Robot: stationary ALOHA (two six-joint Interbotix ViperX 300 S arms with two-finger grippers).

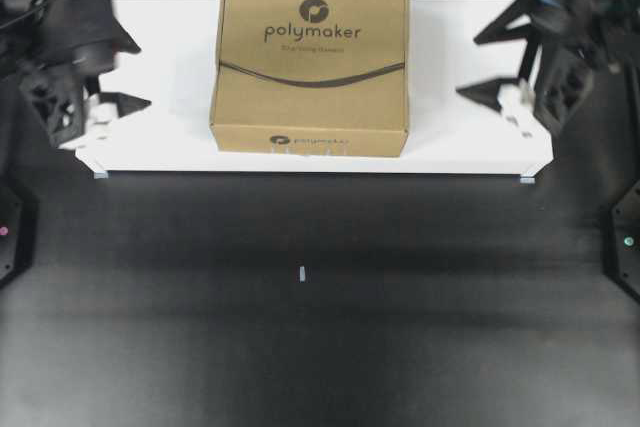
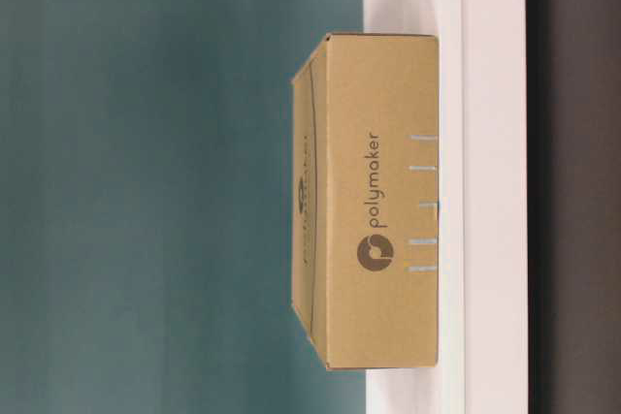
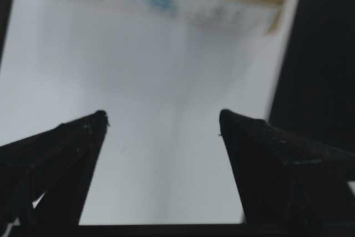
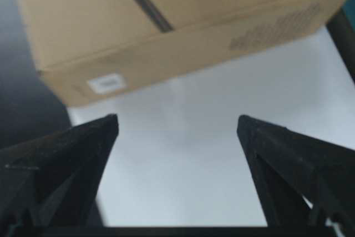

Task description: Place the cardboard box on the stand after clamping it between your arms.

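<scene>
The polymaker cardboard box [image 1: 312, 57] sits flat on the white stand [image 1: 470, 137], roughly centred, with the left gripper [image 1: 110, 77] and right gripper [image 1: 490, 62] both spread wide, empty and well clear of its sides. Placement looks done. The main risk is an arm clipping the box or stand, nudging the box toward the stand's front edge above the black worktop [image 1: 320, 297].

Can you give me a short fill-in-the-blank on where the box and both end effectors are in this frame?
1. The box rests on the white ____.
2. Both the left end effector and the right end effector have their jaws ____.
3. The word printed on the box is ____.

Missing words: stand; open; polymaker
</scene>
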